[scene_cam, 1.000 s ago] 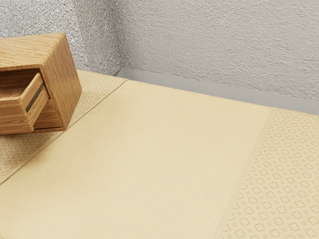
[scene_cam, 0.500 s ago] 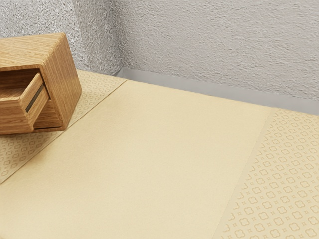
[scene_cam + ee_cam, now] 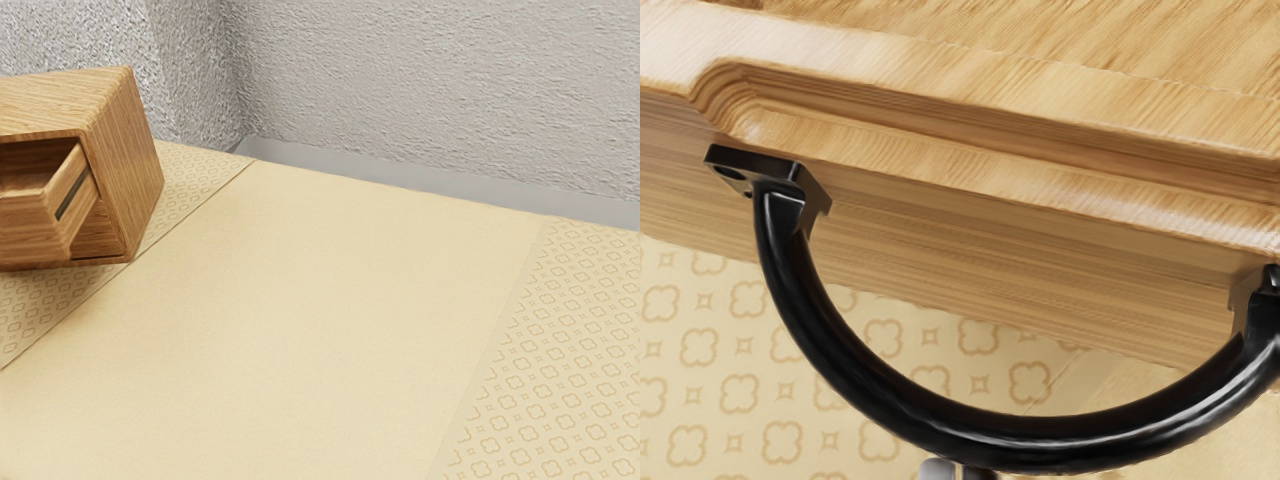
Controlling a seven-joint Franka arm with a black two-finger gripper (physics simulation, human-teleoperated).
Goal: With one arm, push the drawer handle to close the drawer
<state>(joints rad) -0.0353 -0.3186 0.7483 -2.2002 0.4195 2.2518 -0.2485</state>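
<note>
Black bow handle (image 3: pixel 1010 440), on wooden drawer (image 3: pixel 28 232), part-open from wooden cabinet (image 3: pixel 130 160) at the exterior view's left | long axis: across drawer's face | handle's curve: between drawer and gripper (image 3: pixel 956 470) | jaw spread: cannot tell | push indicated: toward cabinet

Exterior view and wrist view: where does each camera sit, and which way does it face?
Exterior view: at the arm's side, looking down across the patterned cloth toward the wall, with the cabinet and open drawer at the exterior view's left.
Wrist view: on the hand, looking down at the black handle; a small grey piece may be the robot's.
Shared: drawer and cloth.
</note>
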